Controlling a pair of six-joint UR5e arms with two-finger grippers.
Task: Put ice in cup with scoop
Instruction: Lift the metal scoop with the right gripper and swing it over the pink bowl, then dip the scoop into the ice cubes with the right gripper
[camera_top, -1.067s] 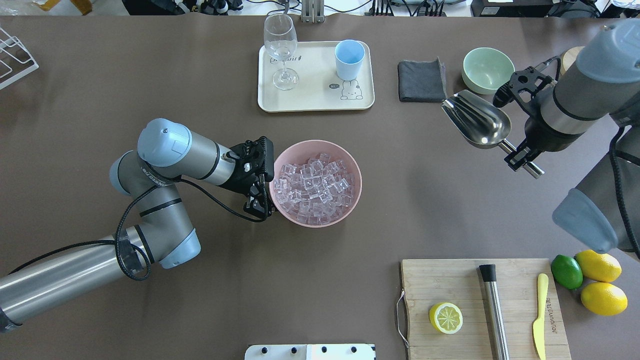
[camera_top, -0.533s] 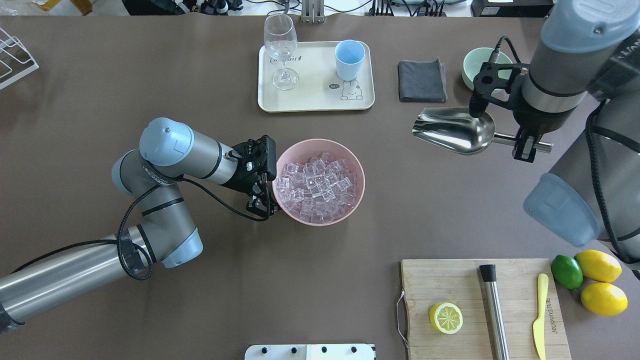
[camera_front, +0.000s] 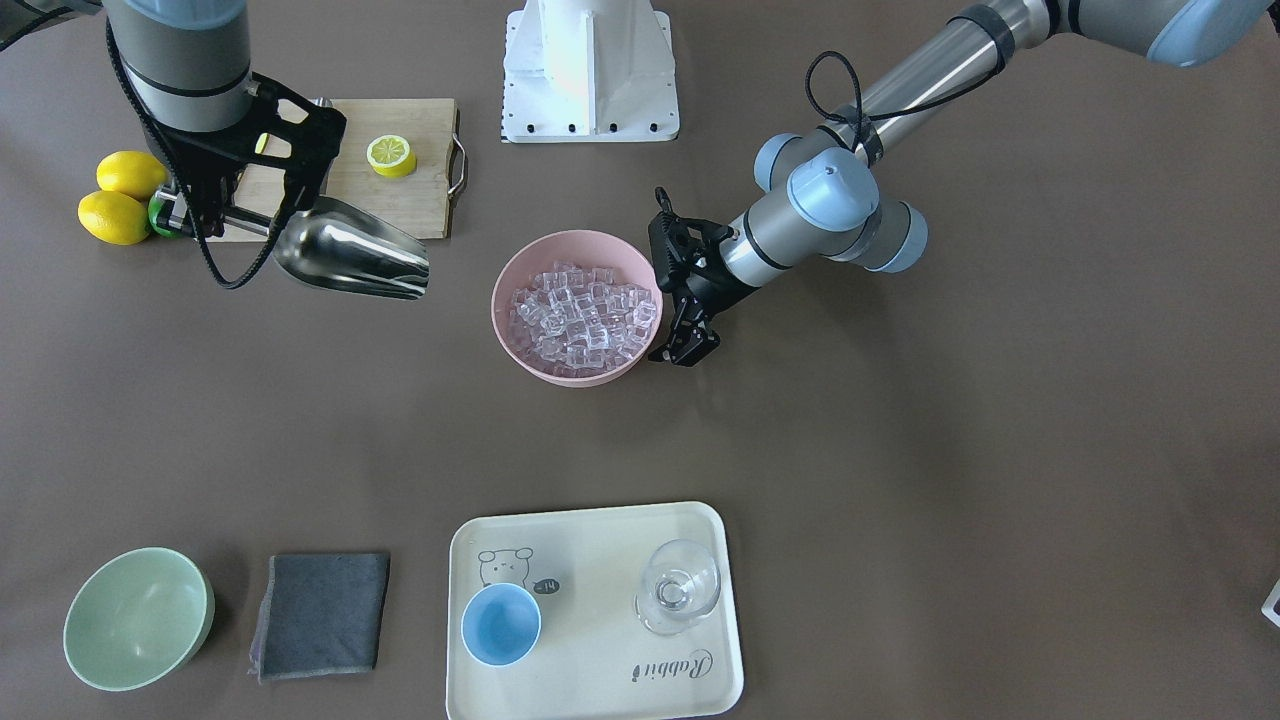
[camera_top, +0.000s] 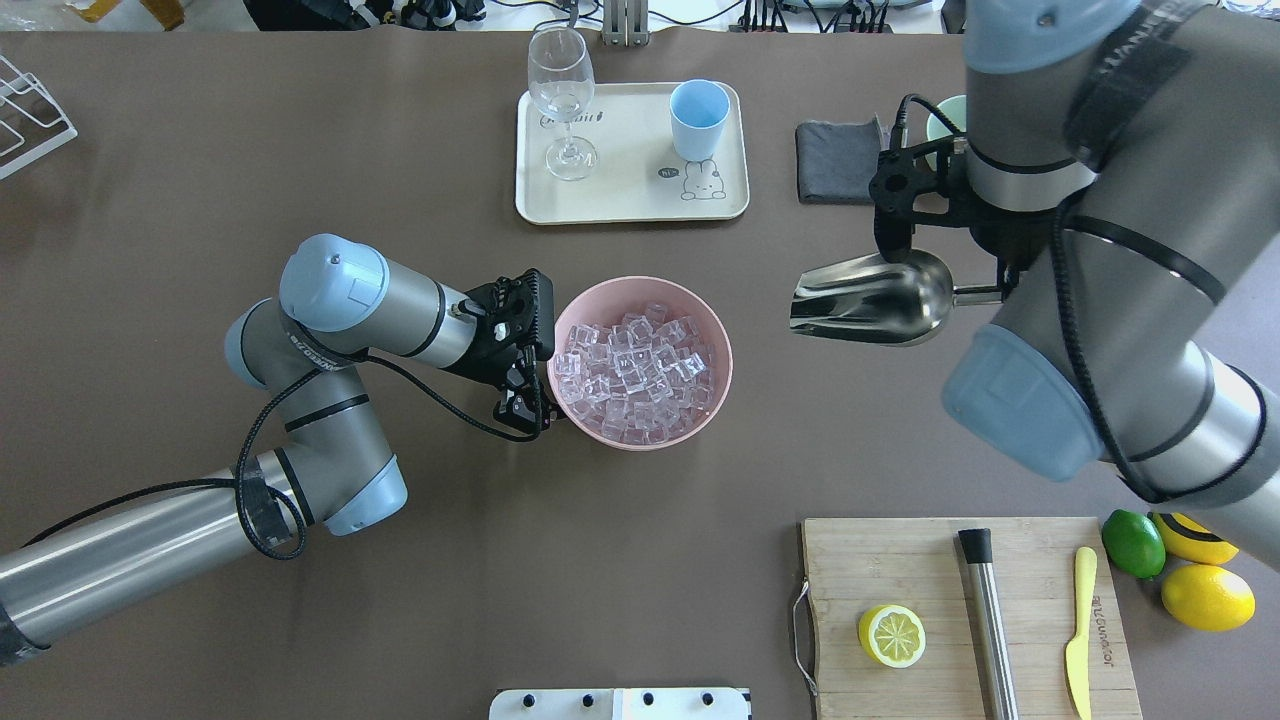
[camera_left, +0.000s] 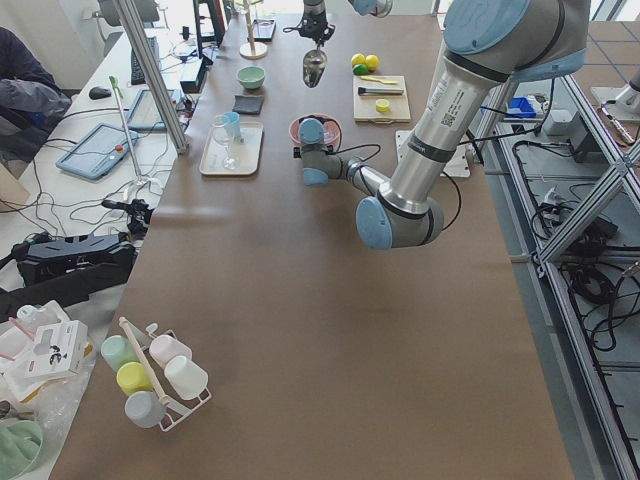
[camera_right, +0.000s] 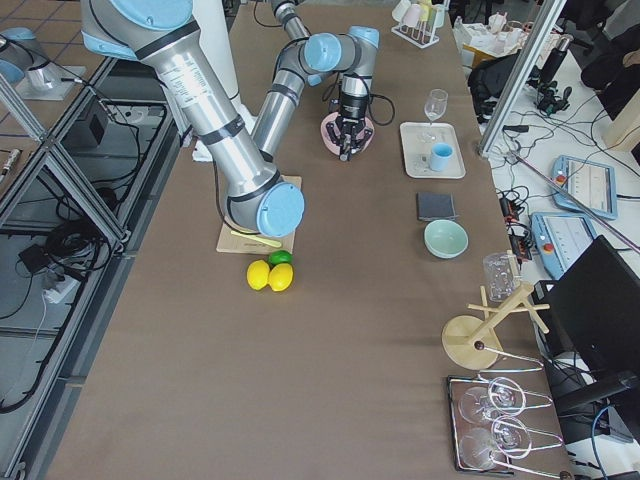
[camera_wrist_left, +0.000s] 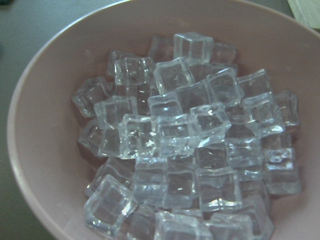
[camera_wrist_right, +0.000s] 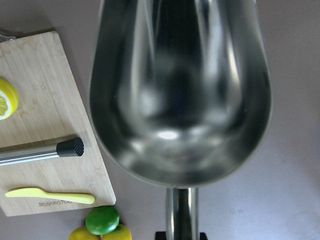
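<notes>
- While the right gripper (camera_front: 197, 215) clamps its two fingers on the thin handle of the scoop (camera_top: 870, 300), the scoop hangs in the air right of centre in the overhead view, well apart from everything else.
- The scoop's open mouth points toward the left of that view, at the pink bowl (camera_top: 640, 285). The right wrist view shows the pan as bare, shiny metal.
- The ice (camera_top: 635, 375), a heap of clear cubes, fills the pink bowl at the middle of the overhead view.
- The left gripper (camera_top: 522, 400) sits right against the bowl's left rim. Its fingers are parted, not pinching the rim.
- The cup (camera_top: 698, 118), small and light blue, stands upright at the top centre of the overhead view, on the right side of a cream tray (camera_top: 620, 200).
- A wine glass (camera_top: 562, 100) stands on the tray's left side, apart from the cup.
- A wooden cutting board (camera_top: 900, 560) lies in the lower right of the overhead view.
</notes>
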